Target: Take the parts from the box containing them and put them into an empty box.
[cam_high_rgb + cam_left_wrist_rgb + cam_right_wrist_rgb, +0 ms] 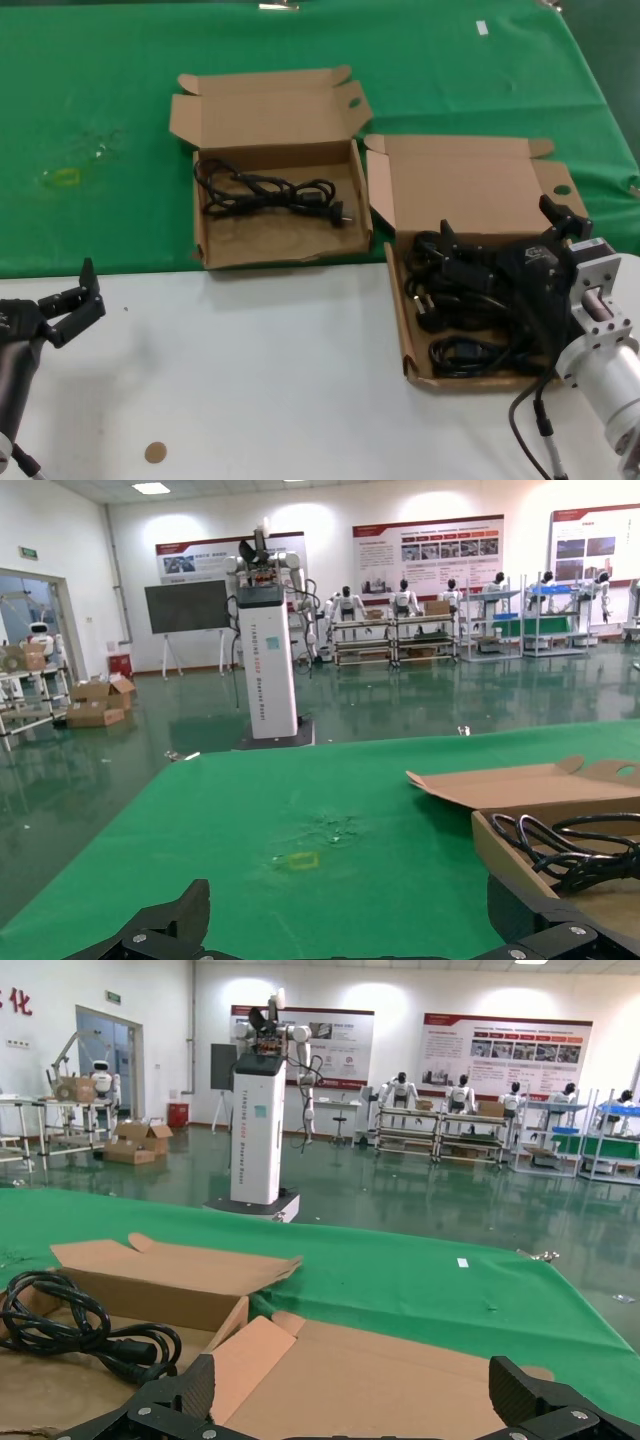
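Note:
The box containing the parts [396,300] lies at the right with its lid open, and several black cables [468,352] are heaped in it. My right gripper [498,222] hovers over that heap, open and holding nothing; in its wrist view the gripper [350,1388] faces the box lid [380,1370]. The other box [200,220], with a ragged front edge, sits left of it and holds one coiled cable [270,190] [60,1325] [570,845]. My left gripper [68,290] [350,925] rests open and empty over the white table at the near left.
A green cloth [100,90] covers the far half of the table, with a yellowish mark [60,178] at its left. The near half is white tabletop [270,380] with a small brown disc [155,452]. A white tag [482,28] lies far back.

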